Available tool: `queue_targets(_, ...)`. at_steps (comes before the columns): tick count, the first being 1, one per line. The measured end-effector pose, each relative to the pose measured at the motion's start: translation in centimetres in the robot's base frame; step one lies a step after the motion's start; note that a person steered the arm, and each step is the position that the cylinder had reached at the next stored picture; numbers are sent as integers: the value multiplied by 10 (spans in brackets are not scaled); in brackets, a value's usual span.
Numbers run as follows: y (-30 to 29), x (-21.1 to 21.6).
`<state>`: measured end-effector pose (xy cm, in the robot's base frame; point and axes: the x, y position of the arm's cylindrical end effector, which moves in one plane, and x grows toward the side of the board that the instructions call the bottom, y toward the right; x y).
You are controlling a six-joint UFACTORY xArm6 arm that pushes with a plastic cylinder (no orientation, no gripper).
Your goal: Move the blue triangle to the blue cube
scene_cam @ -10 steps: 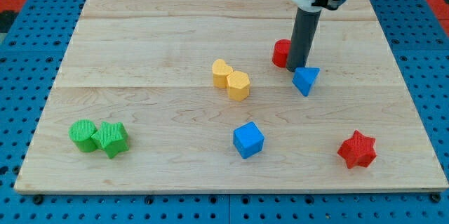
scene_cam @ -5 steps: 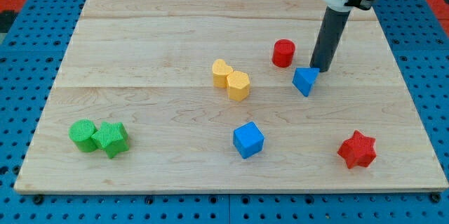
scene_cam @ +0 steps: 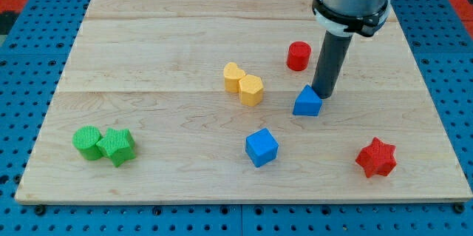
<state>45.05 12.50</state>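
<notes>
Tool: my tip [scene_cam: 322, 95], the lower end of the straight dark rod, stands on the pale wooden board [scene_cam: 148, 44]; it is a plain rod end with nothing to open, close or clamp.
Contact: my tip sits hard against the upper right edge of the small blue triangular block [scene_cam: 307, 102]; whether it truly touches I cannot tell.
Blue triangular block: just below and to the view's left of my tip, lying flat on the board.
Blue cube block [scene_cam: 261, 147]: further toward the view's bottom left of my tip, beyond the blue triangle and apart from it, with bare wood between the two.
Red cylinder block [scene_cam: 298, 56]: near my tip, toward the view's top left, apart from the rod.
Red star-shaped block [scene_cam: 376, 157]: toward the view's bottom right of my tip, well apart.
Yellow pair: two yellow blocks, one heart-like [scene_cam: 234, 77] and one with flat facets [scene_cam: 251, 89], touching each other, to the view's left of my tip.
Green pair: a round ribbed green block [scene_cam: 89, 143] touching a faceted green block [scene_cam: 117, 146], well apart from my tip at the view's far bottom left.
Surround: blue perforated panel [scene_cam: 29, 81] around the board.
</notes>
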Motion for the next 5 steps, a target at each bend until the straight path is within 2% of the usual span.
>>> queue_targets(1, -32, 5)
queue_targets(3, -93, 43)
queue_targets(5, -97, 48)
